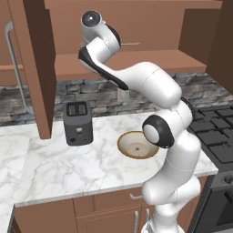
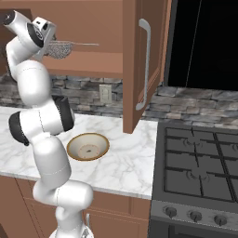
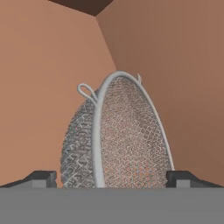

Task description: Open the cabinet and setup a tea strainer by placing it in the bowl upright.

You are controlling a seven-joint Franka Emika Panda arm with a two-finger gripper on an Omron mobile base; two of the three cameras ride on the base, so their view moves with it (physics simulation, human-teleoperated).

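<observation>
Reaching into cabinet (image 2: 139, 56): gripper (image 3: 112, 179) open around one tea strainer (image 3: 118, 140); one bowl (image 1: 136, 145), one toaster (image 1: 77, 122) on counter.

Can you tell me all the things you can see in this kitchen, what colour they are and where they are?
cabinet: one, brown, on the wall, doors open.
tea strainer: one, silver mesh, on the cabinet shelf, between the fingertips.
bowl: one, beige with brown rim, on the counter.
toaster: one, dark grey, left of the bowl.
counter: one, white marble.
stove: one, black, right of the counter.
wall socket: one, pale, on the stone wall.
hand: one, dark fingertips, open, around the strainer.
</observation>
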